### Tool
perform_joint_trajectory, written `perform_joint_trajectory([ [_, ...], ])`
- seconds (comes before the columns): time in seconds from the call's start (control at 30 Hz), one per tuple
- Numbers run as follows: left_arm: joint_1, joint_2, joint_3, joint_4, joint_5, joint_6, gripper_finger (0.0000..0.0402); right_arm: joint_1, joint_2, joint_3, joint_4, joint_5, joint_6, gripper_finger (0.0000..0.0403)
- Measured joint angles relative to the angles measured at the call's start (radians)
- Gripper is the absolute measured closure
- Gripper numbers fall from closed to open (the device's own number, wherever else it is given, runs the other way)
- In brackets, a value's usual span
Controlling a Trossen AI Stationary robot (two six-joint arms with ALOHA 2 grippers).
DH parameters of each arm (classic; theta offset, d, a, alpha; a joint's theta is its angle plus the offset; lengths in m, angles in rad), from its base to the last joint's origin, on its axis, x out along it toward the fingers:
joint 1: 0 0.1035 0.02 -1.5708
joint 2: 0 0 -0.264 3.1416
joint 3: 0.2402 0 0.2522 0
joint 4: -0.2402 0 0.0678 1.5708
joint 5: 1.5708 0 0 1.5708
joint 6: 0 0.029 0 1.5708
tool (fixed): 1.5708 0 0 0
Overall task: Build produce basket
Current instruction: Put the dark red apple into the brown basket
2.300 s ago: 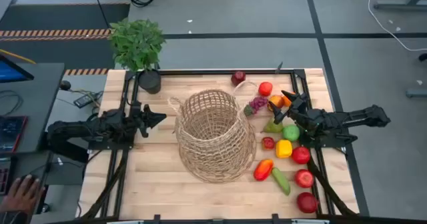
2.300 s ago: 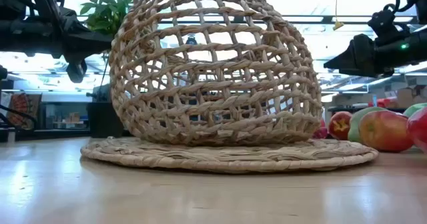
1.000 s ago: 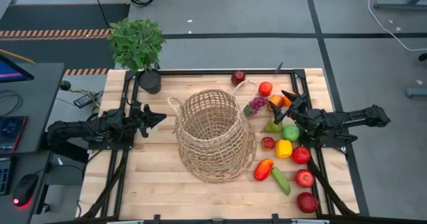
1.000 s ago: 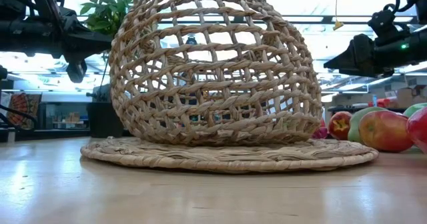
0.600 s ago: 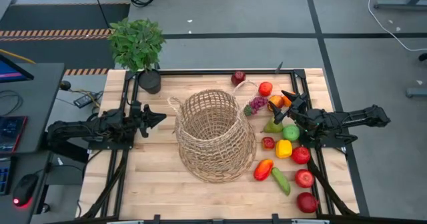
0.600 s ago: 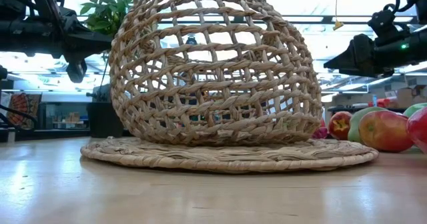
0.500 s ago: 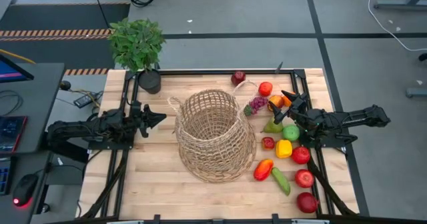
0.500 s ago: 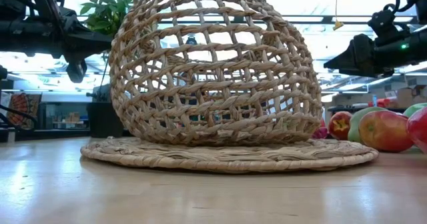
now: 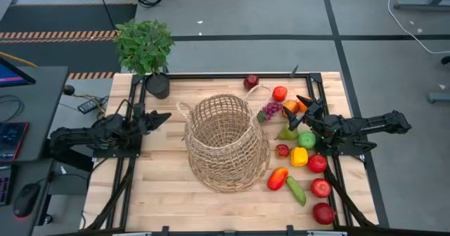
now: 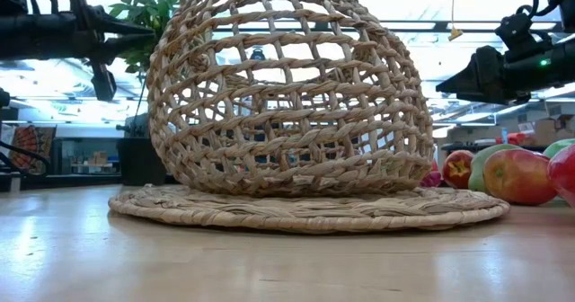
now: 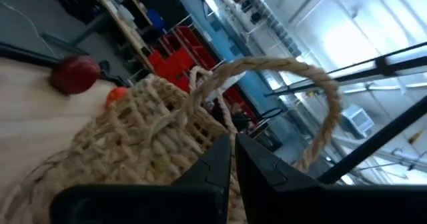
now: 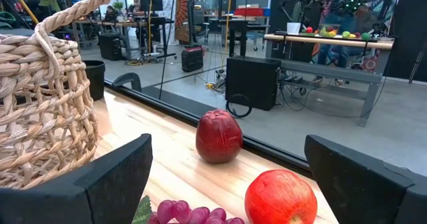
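Basket (image 9: 226,141) standing upright at table (image 9: 162,194) centre, base on table, open mouth facing up, loop handles at mouth. Nothing visible inside it.

Produce (image 9: 301,155) scattered along table's right side, far-right corner down to near-right corner: dark red apple (image 9: 251,81) by far edge, purple grapes (image 9: 270,110) just beside basket mouth, cucumber (image 9: 296,190) nearer near edge.

Left claw (image 9: 163,116) raised above table's left edge, fingers together, holding nothing, pointing at basket handle.

Right claw (image 9: 304,103) above fruit at right side, fingers wide apart, empty.

Potted plant (image 9: 145,48) at far-left corner.
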Motion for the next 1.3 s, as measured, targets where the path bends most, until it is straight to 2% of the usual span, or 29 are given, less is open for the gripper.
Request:
perform_joint_trajectory([
  [0.2, 0.001, 0.0, 0.0, 0.048, -0.012, -0.113, 0.0366, 0.0, 0.0, 0.0, 0.0, 0.0, 0.0, 0.0007],
  [0.47, 0.01, 0.013, 0.004, 0.116, -0.116, -0.17, 0.0376, 0.0, 0.0, 0.0, 0.0, 0.0, 0.0, 0.0007],
  [0.6, 0.014, 0.091, 0.108, 0.131, -0.078, -0.145, 0.0378, 0.0, 0.0, 0.0, 0.0, 0.0, 0.0, 0.0007],
  [0.83, 0.023, 0.414, 0.442, 0.087, -0.071, 0.176, 0.0379, 0.0, 0.0, 0.0, 0.0, 0.0, 0.0, 0.0007],
  [1.07, 0.133, 0.81, 0.773, -0.097, -0.096, 0.19, 0.0379, 0.0, 0.0, 0.0, 0.001, 0.0, 0.0, 0.0007],
  [1.3, 0.293, 1.166, 1.134, -0.218, 0.05, 0.24, 0.0379, 0.0, 0.0, 0.0, 0.001, 0.0, 0.0, 0.0007],
])
